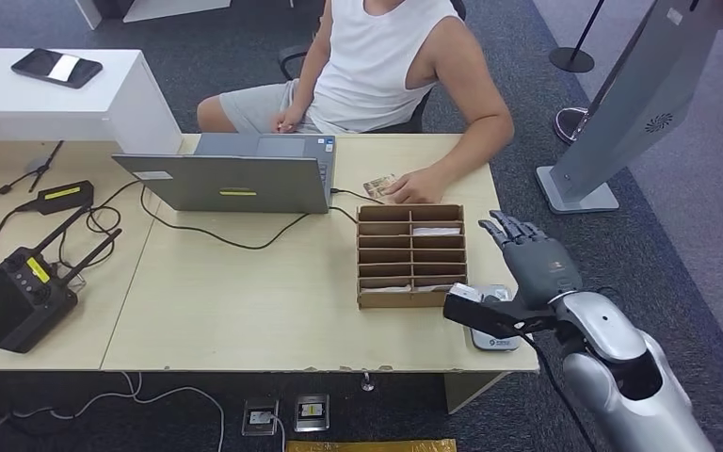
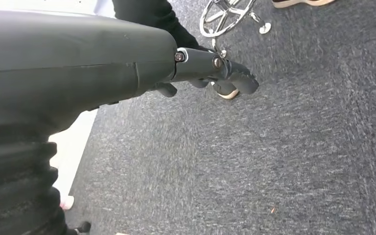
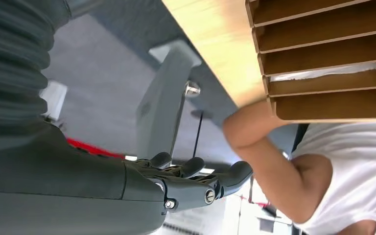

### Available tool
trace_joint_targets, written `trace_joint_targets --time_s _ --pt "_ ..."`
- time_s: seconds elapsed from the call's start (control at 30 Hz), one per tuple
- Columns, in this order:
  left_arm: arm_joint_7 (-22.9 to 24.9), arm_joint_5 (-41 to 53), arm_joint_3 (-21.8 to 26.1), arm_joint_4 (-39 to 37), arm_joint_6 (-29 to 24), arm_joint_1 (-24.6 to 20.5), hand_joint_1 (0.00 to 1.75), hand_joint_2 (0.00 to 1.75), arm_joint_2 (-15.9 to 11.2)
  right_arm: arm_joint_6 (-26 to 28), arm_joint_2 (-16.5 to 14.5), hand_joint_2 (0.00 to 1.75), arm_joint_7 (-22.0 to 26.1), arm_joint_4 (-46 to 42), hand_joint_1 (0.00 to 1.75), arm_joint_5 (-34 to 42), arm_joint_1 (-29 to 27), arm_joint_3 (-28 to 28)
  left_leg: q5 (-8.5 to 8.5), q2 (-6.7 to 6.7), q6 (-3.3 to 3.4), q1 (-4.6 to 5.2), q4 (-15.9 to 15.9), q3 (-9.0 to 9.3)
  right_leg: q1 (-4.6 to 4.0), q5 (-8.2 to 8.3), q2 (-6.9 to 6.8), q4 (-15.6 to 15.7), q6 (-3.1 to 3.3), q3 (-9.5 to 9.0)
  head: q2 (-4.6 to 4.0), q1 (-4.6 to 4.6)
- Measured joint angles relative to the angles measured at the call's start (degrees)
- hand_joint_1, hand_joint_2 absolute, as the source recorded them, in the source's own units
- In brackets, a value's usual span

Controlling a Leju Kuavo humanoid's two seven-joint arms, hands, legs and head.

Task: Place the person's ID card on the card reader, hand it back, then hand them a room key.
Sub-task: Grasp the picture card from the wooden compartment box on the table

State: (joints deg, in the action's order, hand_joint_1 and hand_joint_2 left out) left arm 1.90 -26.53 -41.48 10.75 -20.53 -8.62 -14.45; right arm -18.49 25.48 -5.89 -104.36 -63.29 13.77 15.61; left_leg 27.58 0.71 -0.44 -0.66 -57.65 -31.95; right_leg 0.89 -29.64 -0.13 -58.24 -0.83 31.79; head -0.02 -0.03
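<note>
Early in the task by the look of it, with the ID card [image 1: 379, 185] not yet taken: lying on the table [image 1: 245, 301] under the fingertips of the person's hand [image 1: 418, 187], at about twelve o'clock from the wooden compartment tray [image 1: 410, 256] and just beyond its far edge. Right hand [image 1: 534, 261] raised off the table's edge at three o'clock of the tray, fingers spread and holding nothing, well short of the card. Card reader [image 1: 495, 331] lying flat near the front corner of the table, at about five o'clock from the tray, half covered by the right forearm. Next move, as a judgement: reach forward and inward toward eleven o'clock, past the tray's corner, to take the card where offered, then bring back to the reader; calls for a thin pinch on a flat card, hard to lift off the wood unless raised by the person. Left hand [image 2: 210, 73] hanging low over grey carpet, fingers extended open with nothing visible in them. Hard to make out: the card's face, too small and partly covered; the white slips in the tray's compartments, possibly room keys, cannot tell; the reader's top surface, mostly hidden. Right wrist view blurred along the table edge, showing tray slots and the person's bent arm.
</note>
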Motion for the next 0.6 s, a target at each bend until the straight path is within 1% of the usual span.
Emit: trace_joint_targets --time_s 0.1,0.2,0.27,0.6 --pt "0.0 0.0 0.0 0.0 0.0 -0.1 0.0 1.75 0.3 3.7 -1.4 1.75 -0.9 0.0 0.0 -3.0 -1.2 1.5 0.0 0.0 0.0 0.0 0.0 0.0 -0.01 -0.01 -0.01 0.0 0.01 0.0 0.0 0.0" --pt "0.0 -0.2 0.0 0.0 -0.2 -0.1 0.0 1.75 0.5 8.0 -2.7 1.75 -1.0 0.7 0.0 -3.5 -2.0 2.5 0.0 0.0 0.0 0.0 0.0 -0.01 0.0 -0.01 -0.02 0.0 0.02 0.0 0.0 0.01" --pt "0.0 -0.4 0.0 0.0 -0.5 -0.1 0.0 1.75 0.6 9.7 -3.3 1.75 -0.9 1.7 0.0 -3.2 -2.1 3.0 0.0 0.0 0.0 0.0 0.0 -0.01 0.0 -0.01 -0.01 0.0 0.02 0.0 0.0 0.01" --pt "0.2 -1.3 0.0 0.0 -0.8 -0.1 0.0 1.75 0.7 11.4 -5.9 1.75 0.3 7.2 0.0 -0.9 -0.7 4.9 0.0 0.0 0.0 0.0 0.0 -0.02 0.0 -0.01 -0.02 0.0 0.01 0.0 0.0 0.01"
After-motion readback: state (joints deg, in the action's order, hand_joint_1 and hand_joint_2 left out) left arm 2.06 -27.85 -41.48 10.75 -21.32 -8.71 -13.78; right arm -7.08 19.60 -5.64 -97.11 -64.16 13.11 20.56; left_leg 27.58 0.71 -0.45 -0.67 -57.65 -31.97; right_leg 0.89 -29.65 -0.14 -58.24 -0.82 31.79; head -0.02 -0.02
